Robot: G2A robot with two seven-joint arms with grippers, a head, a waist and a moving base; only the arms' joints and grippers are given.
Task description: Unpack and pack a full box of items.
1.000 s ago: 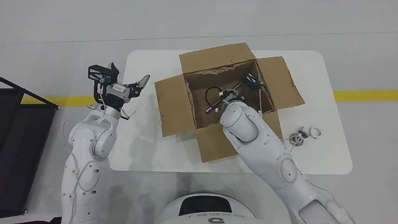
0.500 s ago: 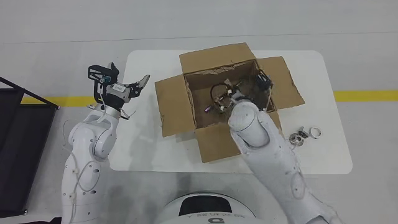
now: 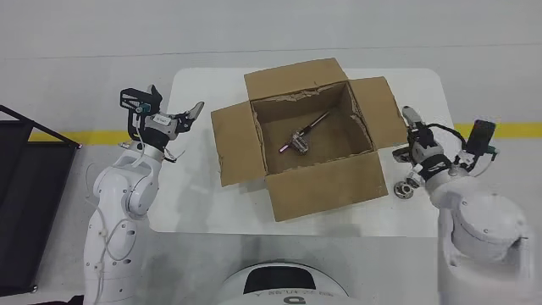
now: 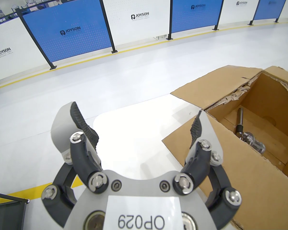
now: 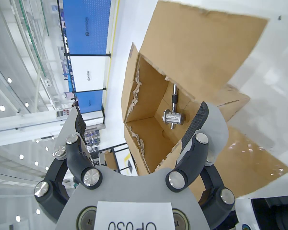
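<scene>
**Both grippers wide open and empty; one metal tool lying in the box**

I read the top view as a clock face with the cardboard box at its centre, standing on the white table. The box is upright and all four of its flaps are folded outward. A metal tool lies flat near the middle of the box floor. It is a slim rod with a short chrome cylinder set crosswise at one end. The rod points toward 2 o'clock and the head end toward 8 o'clock.

My left gripper hangs at 9 o'clock from the box, above the table's edge. It is near the left flap but apart from it. Its own wrist camera shows the two ribbed fingers spread far apart with nothing between them. Past them I see bare table, the flap and the tool inside the box.

My right gripper sits at 3 o'clock from the box, just beside the outer edge of the right flap. In its wrist view the right gripper is opened just as wide and holds nothing. It faces the open mouth of the box, where the tool shows against the floor.

A small metal fitting rests on the table at 4 o'clock from the box, close to my right arm. I cannot make out its exact shape.

Off the table at 9 o'clock, a black rack stands on the floor.
</scene>
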